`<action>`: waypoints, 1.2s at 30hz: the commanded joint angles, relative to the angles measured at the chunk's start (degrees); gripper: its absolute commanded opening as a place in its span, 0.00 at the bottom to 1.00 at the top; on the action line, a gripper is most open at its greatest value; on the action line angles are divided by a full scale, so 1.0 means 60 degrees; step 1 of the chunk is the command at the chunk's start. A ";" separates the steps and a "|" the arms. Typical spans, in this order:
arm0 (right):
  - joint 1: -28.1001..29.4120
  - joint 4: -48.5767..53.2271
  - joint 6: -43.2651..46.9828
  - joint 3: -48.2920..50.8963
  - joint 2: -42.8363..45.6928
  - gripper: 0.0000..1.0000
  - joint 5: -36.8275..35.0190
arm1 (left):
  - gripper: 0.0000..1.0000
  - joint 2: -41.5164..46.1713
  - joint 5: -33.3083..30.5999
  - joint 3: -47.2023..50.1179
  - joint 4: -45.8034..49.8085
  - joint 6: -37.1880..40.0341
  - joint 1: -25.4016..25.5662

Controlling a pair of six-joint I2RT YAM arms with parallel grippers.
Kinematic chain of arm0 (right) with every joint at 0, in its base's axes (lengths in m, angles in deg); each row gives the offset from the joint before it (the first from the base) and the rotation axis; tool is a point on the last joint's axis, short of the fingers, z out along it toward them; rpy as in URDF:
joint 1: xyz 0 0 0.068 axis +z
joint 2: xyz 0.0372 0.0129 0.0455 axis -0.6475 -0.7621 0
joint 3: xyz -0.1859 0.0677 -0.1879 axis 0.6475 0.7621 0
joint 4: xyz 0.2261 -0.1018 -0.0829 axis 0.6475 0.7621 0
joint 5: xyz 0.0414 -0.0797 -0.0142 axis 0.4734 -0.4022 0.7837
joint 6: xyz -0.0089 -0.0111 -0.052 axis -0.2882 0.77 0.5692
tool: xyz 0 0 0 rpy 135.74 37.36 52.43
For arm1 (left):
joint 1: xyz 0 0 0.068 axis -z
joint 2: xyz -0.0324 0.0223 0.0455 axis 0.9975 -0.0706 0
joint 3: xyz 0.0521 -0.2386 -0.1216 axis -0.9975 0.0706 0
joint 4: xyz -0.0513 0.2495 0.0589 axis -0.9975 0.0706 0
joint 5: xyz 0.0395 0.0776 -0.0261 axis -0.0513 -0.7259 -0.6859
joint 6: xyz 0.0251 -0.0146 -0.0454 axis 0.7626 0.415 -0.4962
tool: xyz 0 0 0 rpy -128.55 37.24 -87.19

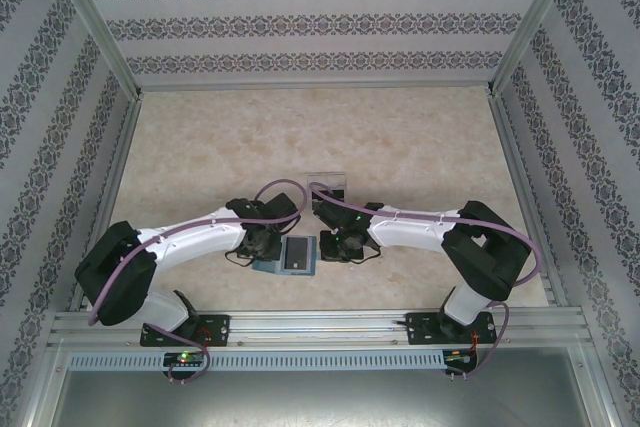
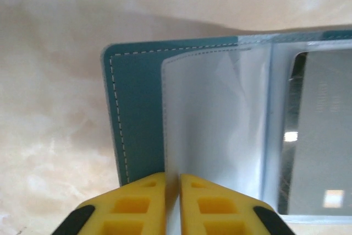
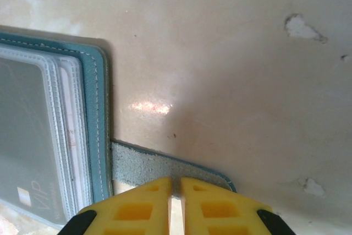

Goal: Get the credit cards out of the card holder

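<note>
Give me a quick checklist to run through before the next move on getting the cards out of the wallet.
1. The wallet lies open on the table: ok.
2. The right gripper is shut on the wallet's tab: ok.
3. The left gripper is shut on a clear sleeve: ok.
4. A card is in view inside its pocket: ok.
5. A card is out of the wallet: ok.
6. How many cards are inside: cannot tell.
</note>
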 commanded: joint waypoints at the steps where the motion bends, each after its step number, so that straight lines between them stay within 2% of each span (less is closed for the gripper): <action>1: 0.0110 0.0699 0.0077 0.0010 -0.0078 0.16 -0.0597 | 0.13 -0.0197 -0.0163 0.0253 0.0321 0.0233 0.0111; 6: 0.0111 0.0747 0.0071 0.0032 -0.0070 0.16 -0.0641 | 0.14 -0.0477 -0.0028 0.0410 0.0164 0.0277 0.0112; 9: 0.0110 0.0835 0.0090 -0.0027 -0.0016 0.15 -0.0638 | 0.19 -0.0331 -0.0010 0.0450 0.0148 0.0233 0.0108; 14: 0.0110 0.0897 0.0055 -0.0056 0.0221 0.16 -0.0667 | 0.29 0.0442 -0.0290 0.0375 0.0471 0.0113 0.0094; 22: 0.0154 0.1206 0.0098 -0.0287 0.0495 0.17 -0.0734 | 0.31 0.1577 -0.0383 -0.0022 0.0970 0.0113 -0.0038; 27: 0.0183 0.1322 0.0185 -0.0605 0.0618 0.19 -0.0712 | 0.31 0.2197 0.0419 -0.0122 0.0242 -0.0036 -0.0111; 33: 0.0184 0.0986 0.0095 -0.0745 0.0691 0.19 -0.0405 | 0.31 0.2564 0.1526 0.0317 -0.1572 -0.0423 -0.0412; 36: 0.0183 0.0649 -0.0010 -0.0716 0.0664 0.19 -0.0160 | 0.30 0.2514 0.2428 0.0604 -0.2483 -0.0615 -0.0755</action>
